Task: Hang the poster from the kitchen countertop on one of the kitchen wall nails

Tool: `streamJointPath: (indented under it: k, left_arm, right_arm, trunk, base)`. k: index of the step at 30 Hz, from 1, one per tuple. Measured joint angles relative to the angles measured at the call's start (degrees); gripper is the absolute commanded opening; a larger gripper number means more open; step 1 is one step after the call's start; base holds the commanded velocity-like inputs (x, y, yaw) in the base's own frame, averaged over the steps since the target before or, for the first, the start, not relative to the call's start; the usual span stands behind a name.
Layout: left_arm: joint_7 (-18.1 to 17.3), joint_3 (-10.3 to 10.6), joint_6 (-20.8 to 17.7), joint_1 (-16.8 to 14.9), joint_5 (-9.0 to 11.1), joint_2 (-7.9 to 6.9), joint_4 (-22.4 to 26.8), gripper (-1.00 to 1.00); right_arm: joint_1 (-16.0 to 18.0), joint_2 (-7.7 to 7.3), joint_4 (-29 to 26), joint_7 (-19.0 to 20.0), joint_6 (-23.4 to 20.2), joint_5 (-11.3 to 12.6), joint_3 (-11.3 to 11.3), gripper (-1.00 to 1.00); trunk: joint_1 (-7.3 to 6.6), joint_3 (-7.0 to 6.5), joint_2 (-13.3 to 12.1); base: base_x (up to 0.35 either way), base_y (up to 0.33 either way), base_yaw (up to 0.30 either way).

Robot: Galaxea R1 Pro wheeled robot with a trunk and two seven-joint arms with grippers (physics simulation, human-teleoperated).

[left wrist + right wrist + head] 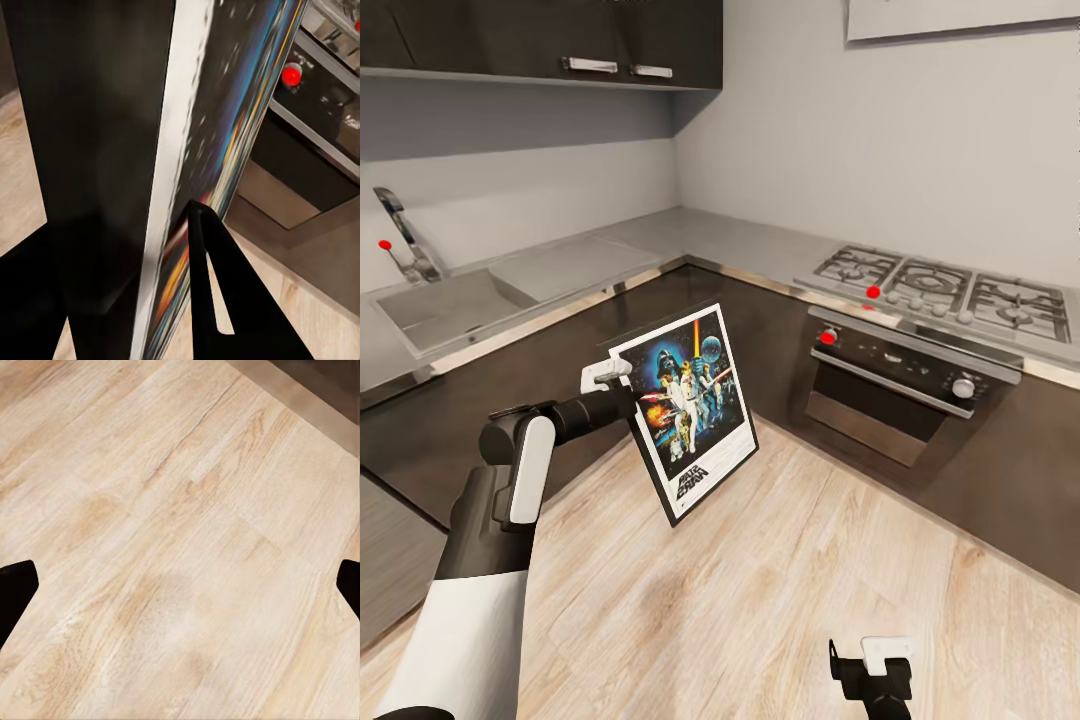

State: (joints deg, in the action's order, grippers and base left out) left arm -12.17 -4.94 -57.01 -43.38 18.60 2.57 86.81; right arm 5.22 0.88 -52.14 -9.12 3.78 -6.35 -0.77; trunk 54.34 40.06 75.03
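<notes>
The poster hangs tilted in the air over the wooden floor, in front of the inner corner of the kitchen countertop. Its picture side faces me, with the lettering at its lower end. My left gripper is shut on the poster's upper left edge. In the left wrist view the poster runs edge-on between the dark fingers of my left gripper. My right gripper is low near me, open above bare floor, its fingertips spread wide around my right gripper's centre. No wall nail can be made out.
An oven under a gas hob stands at the right. A sink with a tap is set in the worktop at the left. Dark upper cabinets hang above. Plain grey wall rises behind the hob.
</notes>
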Motion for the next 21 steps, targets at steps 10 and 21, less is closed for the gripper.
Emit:
streamJointPath:
  k: [10,21]
  left_arm:
    - [-0.03,0.0,0.0,0.01,0.04,0.0,1.06,-1.0]
    - [-0.07,0.0,-0.05,0.01,0.01,0.0,1.3,-1.0]
  right_arm:
    - [-0.03,0.0,-0.08,-0.02,0.08,0.0,0.06,1.0]
    - [-0.85,0.0,-4.78,-0.05,-0.06,-0.01,0.06,1.0]
  trunk:
    - [0.0,-0.96,0.0]
    - [0.0,-2.01,0.0]
  base:
    - [0.0,0.0,0.0]
    - [0.0,0.0,0.0]
